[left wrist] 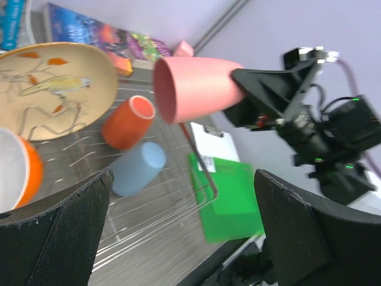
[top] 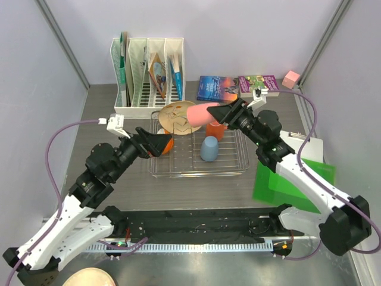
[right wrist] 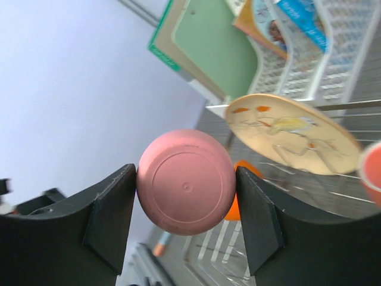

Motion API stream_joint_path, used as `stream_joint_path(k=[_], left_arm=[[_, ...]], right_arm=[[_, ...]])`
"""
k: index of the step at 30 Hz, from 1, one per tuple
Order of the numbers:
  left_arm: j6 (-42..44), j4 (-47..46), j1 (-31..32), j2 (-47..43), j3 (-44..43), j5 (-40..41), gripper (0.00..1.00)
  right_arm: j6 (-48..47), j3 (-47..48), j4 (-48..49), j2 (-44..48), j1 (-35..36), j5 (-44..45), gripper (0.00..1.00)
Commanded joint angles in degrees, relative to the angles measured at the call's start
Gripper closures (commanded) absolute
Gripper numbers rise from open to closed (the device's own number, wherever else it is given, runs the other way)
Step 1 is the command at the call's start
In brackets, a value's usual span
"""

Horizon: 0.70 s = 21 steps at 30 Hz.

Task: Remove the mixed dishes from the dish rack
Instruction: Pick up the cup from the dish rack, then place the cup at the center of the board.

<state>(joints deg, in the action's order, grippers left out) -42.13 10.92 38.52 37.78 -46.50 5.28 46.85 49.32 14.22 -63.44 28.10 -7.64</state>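
My right gripper [top: 218,112] is shut on the pink cup [top: 199,113] and holds it on its side above the dish rack [top: 196,170], mouth toward the left arm. In the right wrist view the fingers [right wrist: 113,208] press both sides of the cup's base [right wrist: 186,182]. In the rack are the squiggle-pattern plate [top: 174,117], the orange mug [top: 215,130] and the grey-blue cup [top: 209,148]. The small orange bowl [top: 169,143] sits at the rack's left end. My left gripper [top: 159,143] stands open and empty beside the bowl [left wrist: 21,173], facing the held cup [left wrist: 190,86].
A white slotted file holder [top: 149,71] stands behind the rack. Two books [top: 217,87] and a pink block [top: 291,78] lie at the back right. A green sheet on a clipboard [top: 292,179] lies right of the rack. A peach disc [top: 89,277] sits at the near edge.
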Motion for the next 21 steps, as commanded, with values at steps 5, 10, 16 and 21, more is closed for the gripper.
stream_joint_path(k=[5, 10, 16, 21], left_arm=[[-14.43, -23.61, -10.47, 7.38, 3.08, -21.60, 0.00], [-17.02, -29.72, -12.24, 14.59, 1.95, -26.80, 0.04], [-21.23, -37.01, -12.60, 20.92, 0.71, -31.12, 0.16], [-20.63, -36.94, -12.60, 20.41, 0.71, -30.07, 0.19]], right_arm=[[20.73, -3.62, 33.24, -8.01, -1.03, -13.54, 0.99], [19.42, -4.58, 32.19, -7.31, -1.03, -13.98, 0.99], [19.07, -5.11, 32.36, -7.93, -1.03, -14.86, 0.99], [18.89, -5.55, 32.63, -8.54, -1.03, -15.04, 0.99]])
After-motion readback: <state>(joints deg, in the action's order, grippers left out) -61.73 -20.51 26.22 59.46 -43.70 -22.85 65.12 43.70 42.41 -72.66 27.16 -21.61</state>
